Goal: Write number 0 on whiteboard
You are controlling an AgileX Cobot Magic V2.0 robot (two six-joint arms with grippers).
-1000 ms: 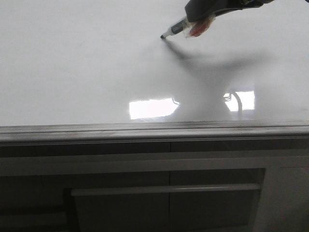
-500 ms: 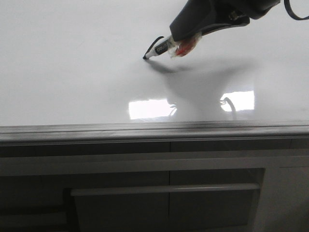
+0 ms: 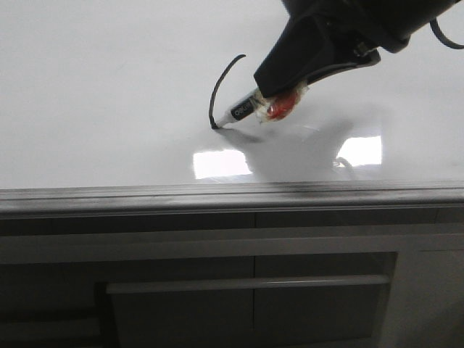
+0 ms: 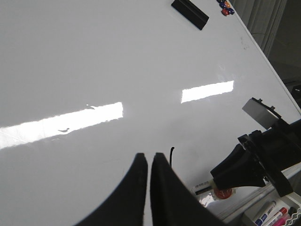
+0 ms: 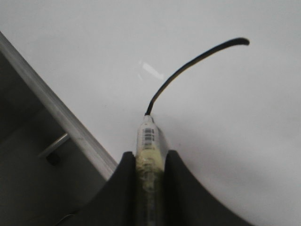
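The whiteboard (image 3: 109, 87) is a large glossy white board that fills the upper part of the front view. My right gripper (image 3: 275, 90) is shut on a white marker (image 3: 243, 111) that has red tape on its barrel. The marker tip touches the board. Of the number 0 there is one open curved black stroke (image 3: 217, 87), running from its far end down to the tip. In the right wrist view, the marker (image 5: 148, 136) sits between the right gripper (image 5: 150, 157) fingers, with the stroke (image 5: 188, 68) arcing away. My left gripper (image 4: 148, 157) hangs shut and empty over the whiteboard (image 4: 94, 56), beside the stroke (image 4: 171, 153).
A grey metal rail (image 3: 217, 194) edges the board at the front. Below it is a dark cabinet with a bar handle (image 3: 246, 284). A black eraser (image 4: 189, 13) and coloured magnets (image 4: 225, 5) sit at the board's far end. Spare markers (image 4: 273, 216) lie in a tray.
My right gripper has moved leftward and toward the front rail with the marker. The black mark grew from a dot into a long curved stroke.
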